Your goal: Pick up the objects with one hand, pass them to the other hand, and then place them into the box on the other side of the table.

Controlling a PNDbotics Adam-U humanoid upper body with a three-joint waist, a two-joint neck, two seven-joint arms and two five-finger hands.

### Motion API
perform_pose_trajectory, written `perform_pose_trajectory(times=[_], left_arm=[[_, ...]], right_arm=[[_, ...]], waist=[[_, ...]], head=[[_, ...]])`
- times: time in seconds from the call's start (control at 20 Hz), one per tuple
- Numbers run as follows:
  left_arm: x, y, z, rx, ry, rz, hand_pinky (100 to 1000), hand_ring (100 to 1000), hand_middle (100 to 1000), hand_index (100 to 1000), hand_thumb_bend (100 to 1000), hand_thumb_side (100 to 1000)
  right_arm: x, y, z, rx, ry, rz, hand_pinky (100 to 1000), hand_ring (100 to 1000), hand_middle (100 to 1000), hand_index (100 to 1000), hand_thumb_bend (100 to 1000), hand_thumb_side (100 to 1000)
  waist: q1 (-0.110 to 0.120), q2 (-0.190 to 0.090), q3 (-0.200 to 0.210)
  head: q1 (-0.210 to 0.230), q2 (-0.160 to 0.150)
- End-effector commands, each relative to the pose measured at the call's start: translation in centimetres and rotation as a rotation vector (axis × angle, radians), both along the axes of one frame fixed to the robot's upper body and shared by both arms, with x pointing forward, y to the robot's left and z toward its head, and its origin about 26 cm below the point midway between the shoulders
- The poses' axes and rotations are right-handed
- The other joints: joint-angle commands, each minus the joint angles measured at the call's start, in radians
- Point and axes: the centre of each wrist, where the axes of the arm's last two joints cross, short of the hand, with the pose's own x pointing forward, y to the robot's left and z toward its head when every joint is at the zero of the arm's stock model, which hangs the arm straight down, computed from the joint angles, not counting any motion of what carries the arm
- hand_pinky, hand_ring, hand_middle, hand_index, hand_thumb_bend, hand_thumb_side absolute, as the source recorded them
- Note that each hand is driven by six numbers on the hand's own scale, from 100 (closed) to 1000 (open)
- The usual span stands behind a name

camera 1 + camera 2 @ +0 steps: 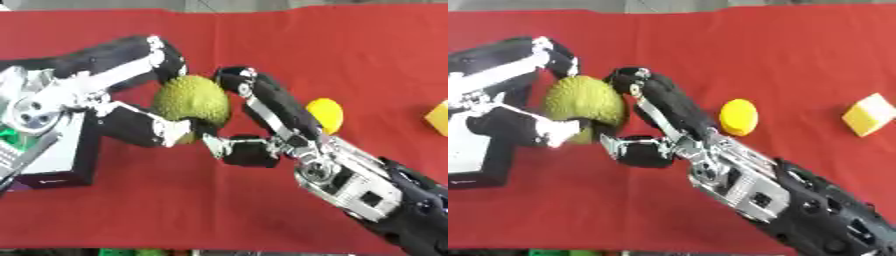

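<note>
Together, left robot hand (131, 120) and right robot hand (262, 122) curl their fingers round the bumpy green fruit (191, 100)

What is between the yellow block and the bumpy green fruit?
A round yellow thing and the right hand, which shows best in the right eye view.

Bumpy green fruit (191, 100), red tablecloth (350, 55)

Red tablecloth (262, 30) over the table, perhaps felt.
</note>
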Motion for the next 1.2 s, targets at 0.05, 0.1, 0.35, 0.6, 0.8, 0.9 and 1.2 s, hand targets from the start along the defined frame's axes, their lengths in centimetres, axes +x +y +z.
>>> perform_pose_trajectory(times=[0.05, 0.1, 0.35, 0.6, 0.8, 0.9, 1.2], left_arm=[[-0.4, 0.3, 1.0, -0.008, -0.026, 0.007, 668, 549, 406, 378, 100, 273], [-0.2, 0.4, 0.8, 0.006, -0.029, 0.019, 663, 545, 401, 375, 100, 266], [1.1, 0.8, 0.0, 0.096, -0.071, 0.080, 637, 519, 376, 358, 100, 182], [2.5, 1.5, -0.9, 0.153, -0.092, 0.130, 627, 511, 374, 370, 100, 150], [3.1, 2.5, -1.2, 0.174, -0.097, 0.163, 625, 513, 381, 385, 100, 138], [3.3, 3.2, -1.3, 0.172, -0.100, 0.183, 625, 514, 385, 391, 100, 136], [3.0, 6.2, -1.0, 0.131, -0.112, 0.264, 625, 513, 385, 389, 100, 141]], right_arm=[[0.0, -0.5, 0.1, -0.041, 0.010, -0.025, 767, 766, 707, 798, 100, 434], [0.0, -0.6, 0.1, -0.048, 0.012, -0.022, 774, 782, 730, 820, 100, 514], [0.1, -0.7, 0.0, -0.071, 0.002, -0.006, 810, 839, 812, 931, 100, 767], [0.1, -0.9, 0.0, -0.078, -0.003, -0.007, 813, 844, 821, 952, 100, 775], [0.1, -1.0, -0.2, -0.080, -0.003, -0.019, 812, 845, 822, 953, 100, 784], [0.1, -1.1, -0.2, -0.082, -0.002, -0.026, 812, 845, 822, 952, 100, 787], [0.2, -1.4, -0.4, -0.075, 0.000, -0.042, 810, 844, 821, 948, 100, 779]], waist=[[0.000, -0.022, -0.001], [0.000, -0.022, -0.001], [0.000, -0.022, -0.004], [0.000, -0.021, -0.007], [0.001, -0.020, -0.008], [0.002, -0.021, -0.009], [0.004, -0.020, -0.010]], head=[[0.002, -0.003], [0.003, -0.003], [0.004, -0.005], [0.005, -0.006], [0.005, -0.006], [0.005, -0.007], [0.014, -0.012]])
